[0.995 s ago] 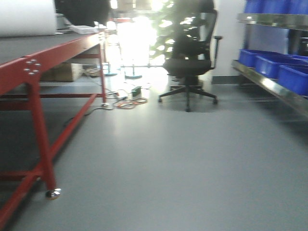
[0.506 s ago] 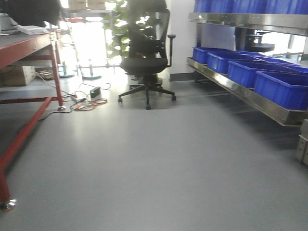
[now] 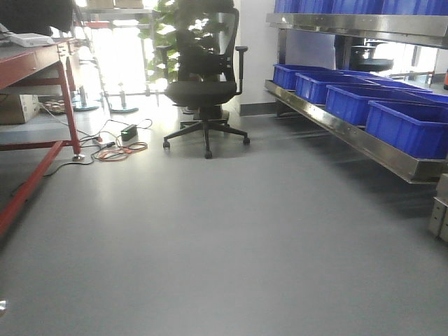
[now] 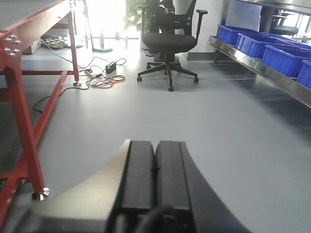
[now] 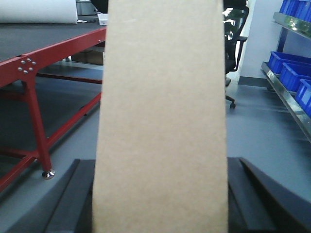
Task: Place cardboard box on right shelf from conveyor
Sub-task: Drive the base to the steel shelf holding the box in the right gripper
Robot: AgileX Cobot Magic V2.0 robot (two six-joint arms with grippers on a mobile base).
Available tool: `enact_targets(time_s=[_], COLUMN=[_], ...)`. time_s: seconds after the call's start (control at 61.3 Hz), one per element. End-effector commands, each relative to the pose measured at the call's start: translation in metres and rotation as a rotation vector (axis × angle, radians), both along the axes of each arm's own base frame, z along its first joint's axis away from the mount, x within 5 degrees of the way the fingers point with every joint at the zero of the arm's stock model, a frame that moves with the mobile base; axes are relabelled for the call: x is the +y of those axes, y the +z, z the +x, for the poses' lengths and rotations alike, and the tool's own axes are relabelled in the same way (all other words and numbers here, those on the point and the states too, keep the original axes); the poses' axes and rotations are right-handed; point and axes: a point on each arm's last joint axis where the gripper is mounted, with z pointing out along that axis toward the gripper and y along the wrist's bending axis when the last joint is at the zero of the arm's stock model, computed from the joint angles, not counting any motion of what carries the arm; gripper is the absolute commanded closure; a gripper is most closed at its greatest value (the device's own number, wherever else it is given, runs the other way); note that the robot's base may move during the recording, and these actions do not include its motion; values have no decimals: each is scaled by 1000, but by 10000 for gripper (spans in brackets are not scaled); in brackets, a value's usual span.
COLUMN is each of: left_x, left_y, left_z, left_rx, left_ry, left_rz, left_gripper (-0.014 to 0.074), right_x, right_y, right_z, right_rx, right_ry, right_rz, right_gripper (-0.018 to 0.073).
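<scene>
Tan cardboard, plain and unmarked, fills the middle of your right wrist view. It is one cardboard box (image 5: 163, 97), narrow and oblong with smooth faces, and its far end runs out of the picture. The box sits between the two dark fingers (image 5: 73, 199) of your right end effector (image 5: 160, 165), which is spread wide and clamped against the box's sides.

Your left end effector (image 4: 154, 145) has its two pads pressed together with nothing between them, above the grey floor (image 4: 233, 121).

To the left of the right end effector and beyond it stands one conveyor (image 5: 34, 41), a dark belt on a red frame. Ahead and to its right runs the right shelf (image 3: 336, 124), with a shiny steel lip. Its lower level carries four blue bins (image 3: 409, 126). One black office chair (image 3: 203, 91) stands ahead of both end effectors, well apart from them.
</scene>
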Motion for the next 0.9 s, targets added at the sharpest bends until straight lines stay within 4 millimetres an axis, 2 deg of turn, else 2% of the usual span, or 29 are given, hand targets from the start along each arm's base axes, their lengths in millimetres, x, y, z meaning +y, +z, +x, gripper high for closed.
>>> enact_targets(time_s=[0.0,0.881], left_x=[1,1], left_y=[5,5], left_z=[-1,-1], left_rx=[-90,-90], left_ry=[6,6], left_rz=[-11,-11], left_gripper=[713,713], right_x=[0,0], right_y=[17,17], right_z=[-1,-1], right_rx=[-116,-116], right_ry=[5,5], right_rz=[20,20], right_gripper=[387,387])
